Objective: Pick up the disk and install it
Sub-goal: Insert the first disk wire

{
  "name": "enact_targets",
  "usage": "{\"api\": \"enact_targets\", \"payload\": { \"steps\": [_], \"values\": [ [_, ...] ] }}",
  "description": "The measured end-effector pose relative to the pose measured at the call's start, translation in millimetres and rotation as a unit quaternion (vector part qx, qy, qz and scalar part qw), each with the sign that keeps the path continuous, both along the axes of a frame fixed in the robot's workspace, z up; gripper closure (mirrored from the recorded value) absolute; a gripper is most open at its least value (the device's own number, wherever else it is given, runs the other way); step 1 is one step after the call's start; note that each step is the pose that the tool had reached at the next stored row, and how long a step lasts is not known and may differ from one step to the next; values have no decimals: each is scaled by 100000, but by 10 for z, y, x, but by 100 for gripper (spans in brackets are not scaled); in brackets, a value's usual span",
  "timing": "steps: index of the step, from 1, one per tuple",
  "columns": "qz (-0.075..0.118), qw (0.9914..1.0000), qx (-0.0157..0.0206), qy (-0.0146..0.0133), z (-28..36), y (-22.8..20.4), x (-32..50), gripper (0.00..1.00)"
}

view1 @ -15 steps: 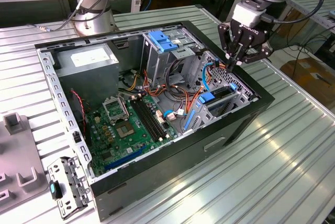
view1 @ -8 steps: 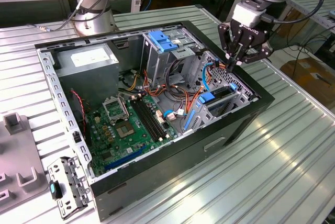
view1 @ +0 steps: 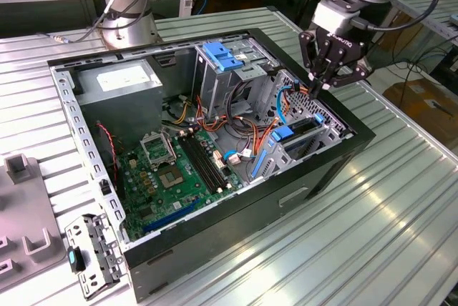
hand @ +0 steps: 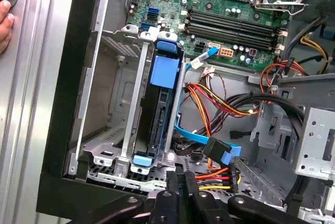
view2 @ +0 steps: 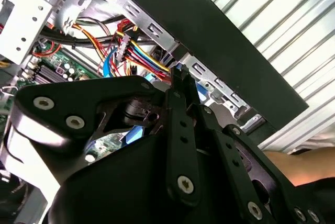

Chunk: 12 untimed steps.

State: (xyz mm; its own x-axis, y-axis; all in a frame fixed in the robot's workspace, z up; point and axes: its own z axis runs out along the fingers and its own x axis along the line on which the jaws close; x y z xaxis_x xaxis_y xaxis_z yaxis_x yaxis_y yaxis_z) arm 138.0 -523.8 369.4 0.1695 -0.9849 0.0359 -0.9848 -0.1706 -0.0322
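– Inside the black computer case on the ribbed metal table, where is the disk?
– Disk: stands on edge in the grey sheet-metal cage, between blue plastic rails, with a blue tab at its end. It looks seated. Claw: above the cage, fingertips drawn together, holding some thin cables.
– How would the disk handle?
– Judged stiff and dense for its size. The smooth metal shell is likely to slip, and the insides would not tolerate knocks. It is best gripped across the long edges, on the plastic rails, leaving the flat faces alone. Nearby are soft, loose cables and a green circuit board.
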Motion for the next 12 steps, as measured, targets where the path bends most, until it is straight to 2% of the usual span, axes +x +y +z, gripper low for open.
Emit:
{"api": "enact_targets", "payload": {
  "steps": [10, 12],
  "values": [
    [-495, 99999, 1, -20, 0, 0, -71, 83],
    [-2585, 99967, -7, -18, -4, 0, -72, 83]
  ]
}}
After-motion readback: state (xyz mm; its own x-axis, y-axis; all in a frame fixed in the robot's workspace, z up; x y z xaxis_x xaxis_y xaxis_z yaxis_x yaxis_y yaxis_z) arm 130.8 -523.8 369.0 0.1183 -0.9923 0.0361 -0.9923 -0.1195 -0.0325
